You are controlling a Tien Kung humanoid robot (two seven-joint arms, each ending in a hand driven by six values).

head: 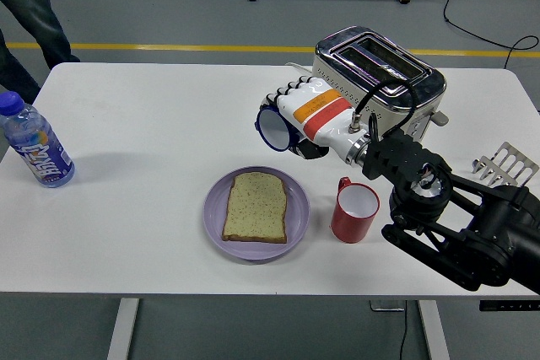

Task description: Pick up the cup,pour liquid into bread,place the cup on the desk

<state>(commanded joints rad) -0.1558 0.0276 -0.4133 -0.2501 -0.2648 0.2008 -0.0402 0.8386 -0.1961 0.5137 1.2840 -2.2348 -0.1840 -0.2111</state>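
- The blue cup (274,128) is held on its side above the desk (152,124), its open mouth facing left and slightly down; no liquid can be seen leaving it.
- The right hand (308,115) wraps the cup's body with curled fingers, white knuckles on top, in a firm grasp.
- The slice of bread (256,206) lies flat on the lilac plate (215,217), below and a little nearer than the cup's mouth.
- For a good pour, the mouth likely needs to sit over the bread's middle before any further tilt, and the wrist should roll slowly.
- The red mug (353,212) stands just right of the plate, under the forearm; the arm should stay clear of it.
- The toaster (388,73) sits close behind the hand, limiting room to pull back.
- The water bottle (34,146) stands well apart at the left edge.
- The left hand is out of view.
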